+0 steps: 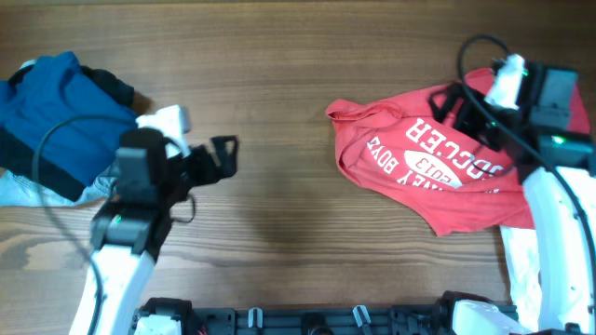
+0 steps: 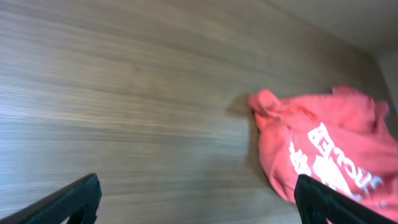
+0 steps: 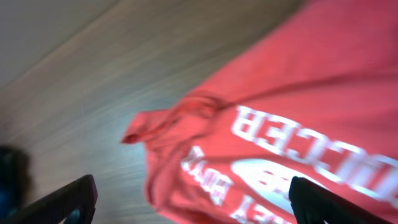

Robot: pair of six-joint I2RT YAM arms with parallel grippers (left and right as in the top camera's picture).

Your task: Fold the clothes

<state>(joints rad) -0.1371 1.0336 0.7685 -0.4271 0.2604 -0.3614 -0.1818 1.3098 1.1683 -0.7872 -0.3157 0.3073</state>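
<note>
While the red T-shirt (image 1: 447, 200) lies crumpled on the right side of the wooden table (image 1: 270, 74), white lettering facing up, the right gripper (image 1: 440, 104) hangs over its far edge with fingers (image 3: 65, 200) spread wide, holding nothing; the left gripper (image 1: 226, 156) sits well apart over bare wood, its fingers (image 2: 68, 200) likewise parted and empty; blue and dark garments (image 1: 56, 112) are heaped at the table's left edge.

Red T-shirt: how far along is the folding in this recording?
Done: nothing visible; the red T-shirt lies crumpled, lettering up. In hand: nothing; the right tool hovers open over its upper edge, the left tool open, well away from it. Left: spreading it flat and every fold.
</note>
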